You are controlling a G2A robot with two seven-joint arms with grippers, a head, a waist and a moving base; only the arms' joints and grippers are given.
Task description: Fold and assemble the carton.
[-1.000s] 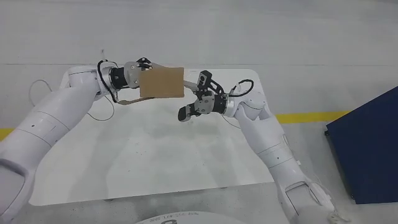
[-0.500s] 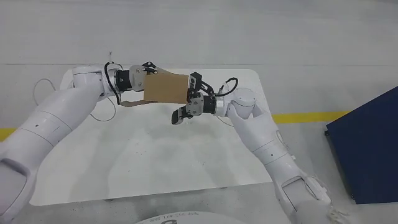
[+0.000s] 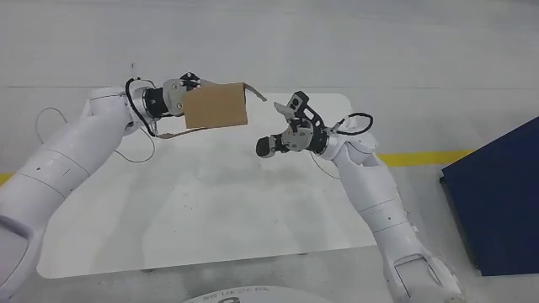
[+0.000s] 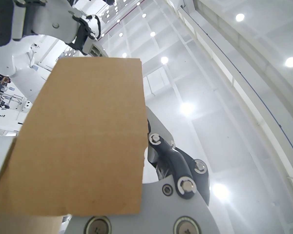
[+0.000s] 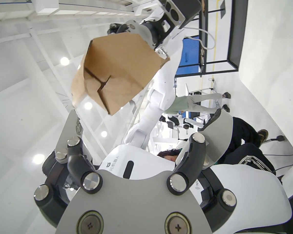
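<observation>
Above table, left end effector gripping carton, right end effector spread wide

1 carton, brown cardboard, also seen from the left wrist and the right wrist; 2 flaps jut from it in the top view, 1 below its near edge and 1 at its far corner. 1 white desk. 2 white arms. 2 pincers: 1 left pincer closed on the carton's edge, and 1 right pincer with nothing in it; the right wrist view shows the right pincer spread, with 2 fingers. On the floor beyond the desk: 1 dark blue box and 2 yellow lines, 1 near and 1 far.
</observation>
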